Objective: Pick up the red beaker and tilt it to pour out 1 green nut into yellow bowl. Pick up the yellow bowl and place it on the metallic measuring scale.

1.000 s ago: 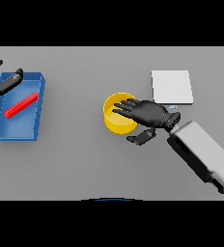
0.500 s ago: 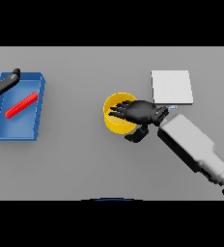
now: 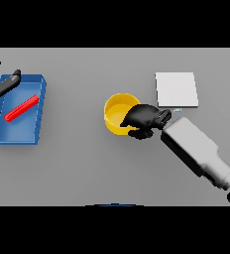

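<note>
Right hand (image 3: 143,119) has curled in over the last second: fingers were spread flat above the bowl (image 3: 118,113), now they wrap its right rim, thumb on the outer wall. Reads as a grasp closing on the bowl, so we're in the second half of the task, lift not yet started. Bowl sits mid-table, scale (image 3: 176,89) just up and to its right, apart from it — short carry. Can't see a nut inside the bowl. Red beaker (image 3: 22,107) lies flat in the blue tray (image 3: 39,114) far left; left hand (image 3: 2,85) idle at the tray's top corner, fingers loosely spread — unchanged.
</note>
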Motion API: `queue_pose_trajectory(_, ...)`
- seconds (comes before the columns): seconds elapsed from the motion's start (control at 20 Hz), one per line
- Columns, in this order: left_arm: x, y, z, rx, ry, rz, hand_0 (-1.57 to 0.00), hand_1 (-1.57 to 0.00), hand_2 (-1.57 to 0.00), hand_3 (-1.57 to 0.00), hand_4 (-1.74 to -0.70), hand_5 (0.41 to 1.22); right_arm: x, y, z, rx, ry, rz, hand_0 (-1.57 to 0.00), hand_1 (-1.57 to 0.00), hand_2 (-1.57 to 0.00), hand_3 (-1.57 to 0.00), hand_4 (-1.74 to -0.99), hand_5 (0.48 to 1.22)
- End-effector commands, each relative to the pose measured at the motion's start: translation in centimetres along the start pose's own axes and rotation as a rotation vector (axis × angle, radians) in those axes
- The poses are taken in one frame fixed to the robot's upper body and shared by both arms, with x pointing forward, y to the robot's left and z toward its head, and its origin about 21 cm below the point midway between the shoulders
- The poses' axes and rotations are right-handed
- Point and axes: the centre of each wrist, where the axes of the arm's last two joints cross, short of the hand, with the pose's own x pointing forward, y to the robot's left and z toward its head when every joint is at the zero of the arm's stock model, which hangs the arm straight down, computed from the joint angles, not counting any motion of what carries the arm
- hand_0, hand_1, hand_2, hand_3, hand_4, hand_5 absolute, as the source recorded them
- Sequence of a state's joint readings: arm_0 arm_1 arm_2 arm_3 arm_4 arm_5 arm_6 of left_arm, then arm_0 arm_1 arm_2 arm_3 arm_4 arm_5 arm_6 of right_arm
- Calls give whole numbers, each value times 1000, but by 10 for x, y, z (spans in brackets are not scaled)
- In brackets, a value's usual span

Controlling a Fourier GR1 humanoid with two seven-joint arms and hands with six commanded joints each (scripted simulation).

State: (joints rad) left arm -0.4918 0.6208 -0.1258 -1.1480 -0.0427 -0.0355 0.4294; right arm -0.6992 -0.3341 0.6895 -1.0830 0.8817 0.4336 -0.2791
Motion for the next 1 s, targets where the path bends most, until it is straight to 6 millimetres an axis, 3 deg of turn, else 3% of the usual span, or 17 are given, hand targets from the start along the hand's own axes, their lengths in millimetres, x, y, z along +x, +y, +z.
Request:
queue_pose_trajectory(0.0,-3,-1,2,-5,-6,2,1,1,1,1,-787,707,3,-1,-1,5,4,10,-1114,-1094,-1071,-882,-1578,1113)
queue_pose_trajectory(0.15,2,0,1,3,-2,-5,1,1,1,1,-784,711,0,-4,4,23,29,-8,-1337,-1327,-1246,-1066,-1658,1166)
queue_pose_trajectory(0.35,1,1,4,-8,-18,-1,1,1,1,1,-786,707,2,-3,8,20,29,-14,-1475,-1471,-1353,-1185,-1707,1198)
queue_pose_trajectory(0.6,1,-1,5,-4,-21,-13,1,1,1,1,-774,706,-1,-33,24,-14,36,-13,-1540,-1538,-1447,-1165,-1730,1214)
queue_pose_trajectory(0.95,4,4,3,-8,-22,13,1,1,1,1,-793,702,6,-49,48,-45,117,6,-1564,-1564,-1471,-1191,-1739,1219)
